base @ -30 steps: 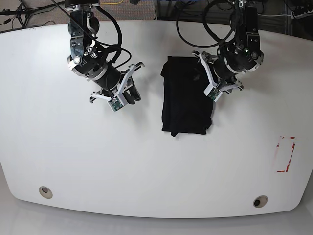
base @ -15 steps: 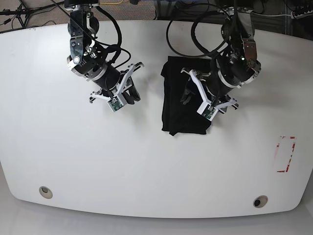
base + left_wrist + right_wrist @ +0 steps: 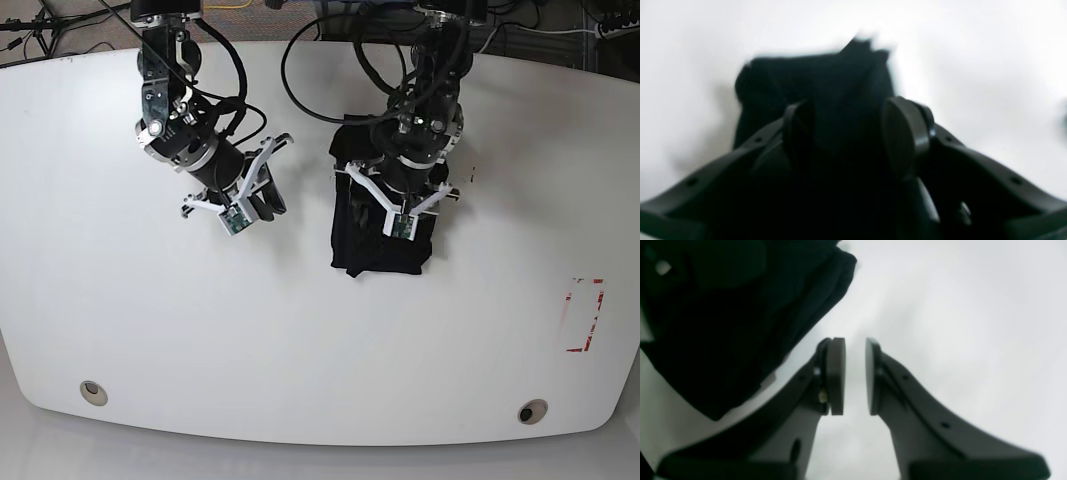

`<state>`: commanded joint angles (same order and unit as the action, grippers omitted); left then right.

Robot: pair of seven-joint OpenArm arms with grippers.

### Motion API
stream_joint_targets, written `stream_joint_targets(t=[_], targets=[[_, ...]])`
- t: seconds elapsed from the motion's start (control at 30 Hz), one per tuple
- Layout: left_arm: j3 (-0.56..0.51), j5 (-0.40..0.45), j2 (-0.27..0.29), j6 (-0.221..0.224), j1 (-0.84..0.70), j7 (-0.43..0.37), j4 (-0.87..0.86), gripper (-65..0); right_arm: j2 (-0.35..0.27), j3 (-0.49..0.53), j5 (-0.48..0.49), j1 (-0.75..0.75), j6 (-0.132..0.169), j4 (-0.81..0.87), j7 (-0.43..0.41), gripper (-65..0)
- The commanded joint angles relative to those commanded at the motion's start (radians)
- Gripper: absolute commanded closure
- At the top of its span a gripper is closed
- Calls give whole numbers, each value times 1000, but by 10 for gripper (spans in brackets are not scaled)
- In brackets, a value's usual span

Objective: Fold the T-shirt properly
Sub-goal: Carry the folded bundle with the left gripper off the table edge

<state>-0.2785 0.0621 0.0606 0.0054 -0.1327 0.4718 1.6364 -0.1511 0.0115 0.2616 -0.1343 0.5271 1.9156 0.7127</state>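
The T-shirt lies folded into a narrow black rectangle at the middle back of the white table. My left gripper hovers right over it, covering much of its upper half. In the left wrist view the left gripper is open, its fingers wide apart with the blurred black T-shirt below and between them. My right gripper stands to the left of the shirt, apart from it. In the right wrist view the right gripper shows a narrow gap with nothing in it, and the T-shirt fills the upper left.
A red-outlined rectangle is marked on the table at the right. Two round holes sit near the front edge. Black cables hang from both arms at the back.
My left arm has swung leftward in the base view, from the shirt's right edge to over its middle. The right arm has barely moved, and the shirt keeps its shape.
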Motion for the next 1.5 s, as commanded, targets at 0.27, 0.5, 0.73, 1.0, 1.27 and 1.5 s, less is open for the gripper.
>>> stream_joint_targets(t=[0.27, 0.5, 0.73, 1.0, 1.27, 1.5], targets=[[3, 11, -54, 95, 2, -63, -170, -324, -3, -2, -2, 0, 2, 0, 0, -100], [48, 5, -133, 87, -6, -57, -199, -325, -5, -2, 0, -8, 2, 6, 3, -100], [173, 5, -270, -83, -60, -9, -110, -325, -5, 2, 2, -15, 2, 8, 5, -100], [367, 5, -445, -328, -83, 48, -140, -325, -3, 3, 2, -37, 2, 9, 5, -100], [512, 5, -552, -522, 0, 44, -368, -325, -3, 3, 2, -49, 2, 9, 3, -97], [563, 5, -635, -608, 60, 43, -516, -324, -3, 3, 2, -54, 2, 20, 3, -97]])
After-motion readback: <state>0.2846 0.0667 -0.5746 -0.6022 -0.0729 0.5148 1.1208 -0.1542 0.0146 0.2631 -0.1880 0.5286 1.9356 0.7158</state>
